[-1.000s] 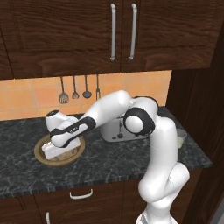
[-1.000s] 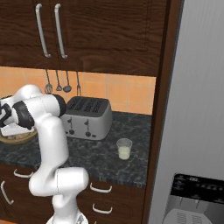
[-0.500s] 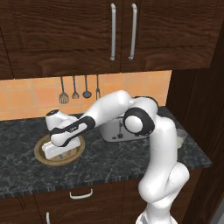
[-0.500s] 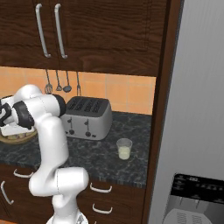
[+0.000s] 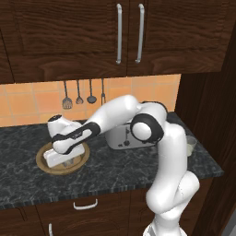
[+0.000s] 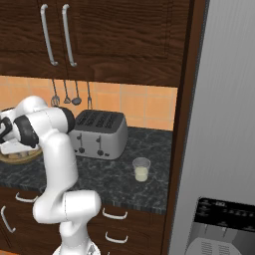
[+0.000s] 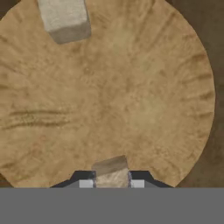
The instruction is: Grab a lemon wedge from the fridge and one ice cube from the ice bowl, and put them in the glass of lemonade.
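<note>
Two ice cubes sit in the wooden bowl (image 7: 131, 87): one ice cube (image 7: 111, 173) is pinched between the jaws right at the bowl's near rim in the hand view, and the other cube (image 7: 64, 18) lies well apart at the far rim. Over on the dark stone bench (image 6: 119, 174), the arm is reaching down into that bowl left of the toaster (image 6: 98, 133), while the glass of lemonade (image 6: 142, 170) stands to the toaster's right, near the grey fridge (image 6: 224, 124).
</note>
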{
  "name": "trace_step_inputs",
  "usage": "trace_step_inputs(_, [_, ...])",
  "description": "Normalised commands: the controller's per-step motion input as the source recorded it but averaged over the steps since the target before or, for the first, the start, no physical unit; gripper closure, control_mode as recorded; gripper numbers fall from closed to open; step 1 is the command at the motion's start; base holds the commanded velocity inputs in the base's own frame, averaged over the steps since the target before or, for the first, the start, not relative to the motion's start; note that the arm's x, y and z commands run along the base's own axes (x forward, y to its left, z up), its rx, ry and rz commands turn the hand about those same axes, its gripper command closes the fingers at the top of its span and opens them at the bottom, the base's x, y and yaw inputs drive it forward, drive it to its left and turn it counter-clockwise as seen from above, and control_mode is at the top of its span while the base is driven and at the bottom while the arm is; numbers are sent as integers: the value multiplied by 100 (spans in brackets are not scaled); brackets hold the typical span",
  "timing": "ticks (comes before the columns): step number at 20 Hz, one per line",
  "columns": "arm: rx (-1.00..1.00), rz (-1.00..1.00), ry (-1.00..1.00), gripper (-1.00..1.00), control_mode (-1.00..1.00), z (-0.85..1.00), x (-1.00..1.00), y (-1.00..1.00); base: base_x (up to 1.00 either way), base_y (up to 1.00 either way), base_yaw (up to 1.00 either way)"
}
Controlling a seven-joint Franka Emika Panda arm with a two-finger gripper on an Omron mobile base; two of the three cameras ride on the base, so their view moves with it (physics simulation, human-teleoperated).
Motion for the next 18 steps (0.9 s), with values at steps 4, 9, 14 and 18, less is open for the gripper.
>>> trace_step_inputs(4, [1, 0, 0, 100, -100, 16, 0, -5, 0, 0, 0])
trace_step_inputs(9, [1, 0, -1, 100, -100, 14, -11, -1, 0, 0, 0])
trace_step_inputs(14, [10, 0, -20, 100, -100, 37, -21, -63, 0, 0, 0])
trace_step_inputs(18, [9, 0, -26, 100, -100, 65, -37, -90, 0, 0, 0])
